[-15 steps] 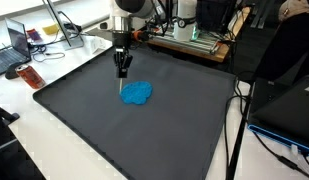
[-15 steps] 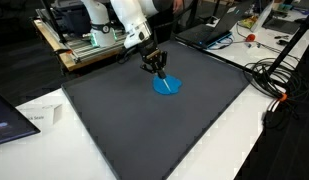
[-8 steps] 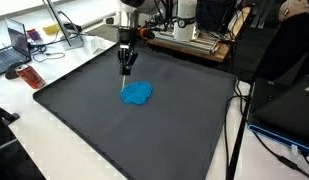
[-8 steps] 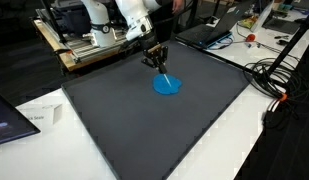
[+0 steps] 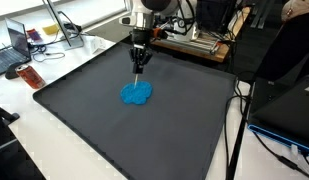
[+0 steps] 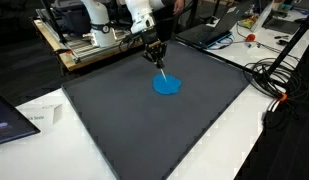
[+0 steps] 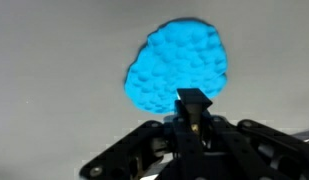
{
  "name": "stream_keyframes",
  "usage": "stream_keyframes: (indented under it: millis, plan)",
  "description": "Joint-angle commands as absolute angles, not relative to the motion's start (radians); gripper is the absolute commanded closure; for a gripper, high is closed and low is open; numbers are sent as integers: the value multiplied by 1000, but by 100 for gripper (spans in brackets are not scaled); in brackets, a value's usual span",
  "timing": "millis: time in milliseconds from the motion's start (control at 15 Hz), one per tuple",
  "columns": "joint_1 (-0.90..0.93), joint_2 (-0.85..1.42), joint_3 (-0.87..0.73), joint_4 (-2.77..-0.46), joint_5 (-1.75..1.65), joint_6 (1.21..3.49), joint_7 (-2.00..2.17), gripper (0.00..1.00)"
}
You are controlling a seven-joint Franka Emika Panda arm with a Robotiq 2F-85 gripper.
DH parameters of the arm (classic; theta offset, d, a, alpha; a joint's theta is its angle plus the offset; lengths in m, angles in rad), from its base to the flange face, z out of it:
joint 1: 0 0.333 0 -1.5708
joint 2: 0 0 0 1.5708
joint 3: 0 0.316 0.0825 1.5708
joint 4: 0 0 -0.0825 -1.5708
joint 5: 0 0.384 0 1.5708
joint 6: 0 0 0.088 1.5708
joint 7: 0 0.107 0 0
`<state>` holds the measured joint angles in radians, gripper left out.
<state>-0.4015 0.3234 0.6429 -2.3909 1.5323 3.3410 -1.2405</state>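
Blue wad (play dough or clay, going by its nubbly surface in the wrist view) lies flattened in the far half of the dark mat, and it has not budged over the last second. What has changed is the gripper: a second ago it hung almost over the wad's near corner, and since then it has drifted level, so in both exterior views it now reaches over the wad. Its fingers are pinched tight together, meeting in one dark tip in the wrist view, with none of the blue material between them. A thin pale sliver slants from the fingertips down toward the wad in an exterior view; I cannot tell whether it is a stick in the grip or a loose strand. To my eye the wad has been left lying where it was rather than lifted.
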Motion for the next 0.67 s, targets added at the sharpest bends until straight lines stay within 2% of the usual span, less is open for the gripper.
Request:
stream_keyframes:
  millis: [0,133,200,600]
  plan:
    - [-318,324,667,-2434,1586,3461,-1221,97]
    - [-279,331,689,-2409,1655,3533,-1262,97]
    - [-304,334,670,-2425,1589,3477,-1223,87]
    - [-275,333,686,-2423,1613,3524,-1225,87]
